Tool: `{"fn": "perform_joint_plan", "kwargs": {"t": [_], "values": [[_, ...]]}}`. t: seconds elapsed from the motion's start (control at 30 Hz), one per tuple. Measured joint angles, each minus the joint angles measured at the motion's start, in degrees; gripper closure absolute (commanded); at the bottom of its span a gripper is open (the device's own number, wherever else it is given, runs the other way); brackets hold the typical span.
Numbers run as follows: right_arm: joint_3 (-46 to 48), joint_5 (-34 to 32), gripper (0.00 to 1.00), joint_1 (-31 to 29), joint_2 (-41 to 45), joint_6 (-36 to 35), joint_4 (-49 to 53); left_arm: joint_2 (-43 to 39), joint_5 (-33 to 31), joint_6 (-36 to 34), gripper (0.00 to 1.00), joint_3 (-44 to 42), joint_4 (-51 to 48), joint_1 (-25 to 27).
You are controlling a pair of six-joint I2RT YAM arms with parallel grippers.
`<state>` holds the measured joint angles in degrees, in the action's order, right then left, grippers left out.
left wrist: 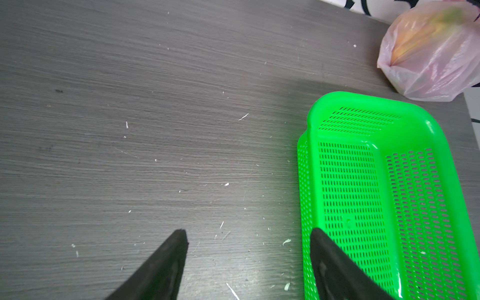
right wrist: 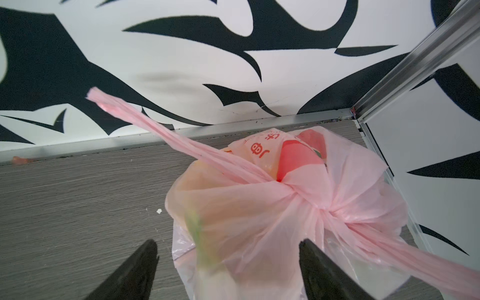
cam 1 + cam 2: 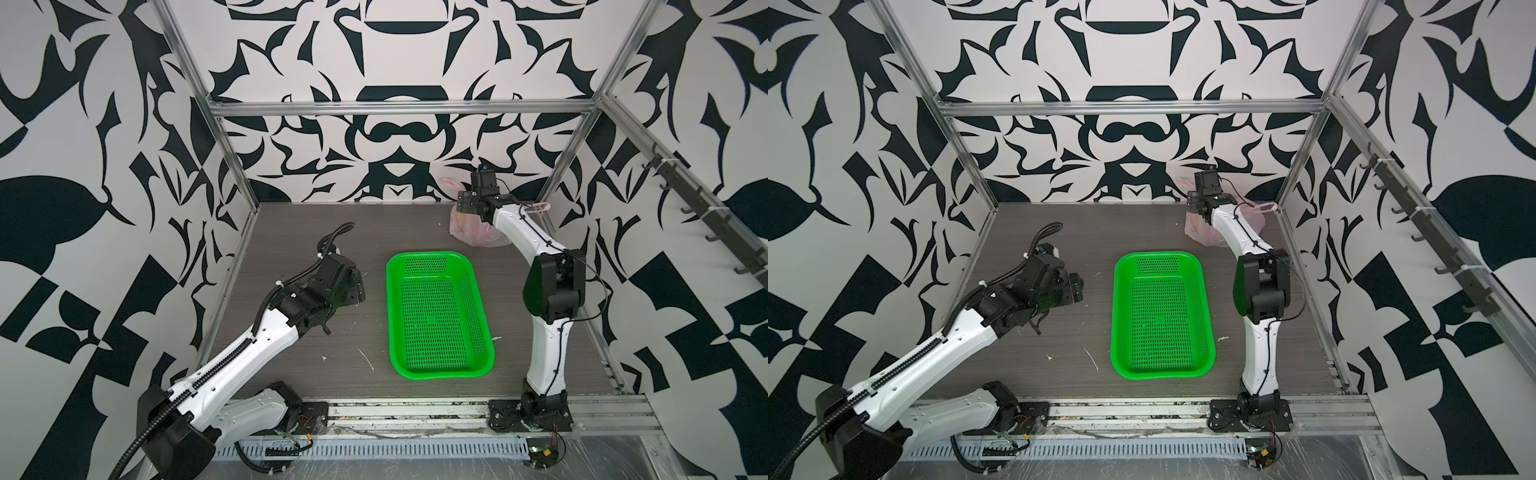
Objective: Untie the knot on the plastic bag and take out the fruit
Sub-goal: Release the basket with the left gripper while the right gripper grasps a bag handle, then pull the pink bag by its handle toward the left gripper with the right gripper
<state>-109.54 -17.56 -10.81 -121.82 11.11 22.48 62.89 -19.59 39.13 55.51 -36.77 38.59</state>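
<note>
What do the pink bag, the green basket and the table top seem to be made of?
The plastic bag: thin translucent film with a soft sheen; it creases, and colours show through. The green basket: rigid moulded plastic, glossy, with rows of slots. The table top: probably wood-grain laminate, matte grey, with fine streaks.

Grey table [image 3: 311,232] with basket [image 3: 436,320], plastic bag [image 3: 473,233]

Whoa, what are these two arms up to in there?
The right gripper hangs open over a pink plastic bag in the far right corner, facing its knot, which is not yet undone. Some fruit shows faintly through the plastic. The left gripper is open too, holding nothing, poised over the table beside a green basket.
</note>
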Motion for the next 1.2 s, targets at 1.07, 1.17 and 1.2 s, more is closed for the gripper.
{"fn": "perform_joint_plan", "kwargs": {"t": [1.07,1.17,1.2], "values": [[-26.56,-2.82,0.84,0.48,-22.77,-12.48,-4.17,4.09,7.17,-0.2,0.25,-2.43,5.86,-6.8],[-24.44,-1.6,0.93,0.48,-22.03,-11.52,-4.66,4.09,7.43,-0.2,0.25,-2.67,5.97,-7.1],[-23.78,-1.01,0.95,0.46,-21.68,-11.15,-4.68,4.02,7.45,-0.2,0.25,-2.67,6.14,-7.19]]}}
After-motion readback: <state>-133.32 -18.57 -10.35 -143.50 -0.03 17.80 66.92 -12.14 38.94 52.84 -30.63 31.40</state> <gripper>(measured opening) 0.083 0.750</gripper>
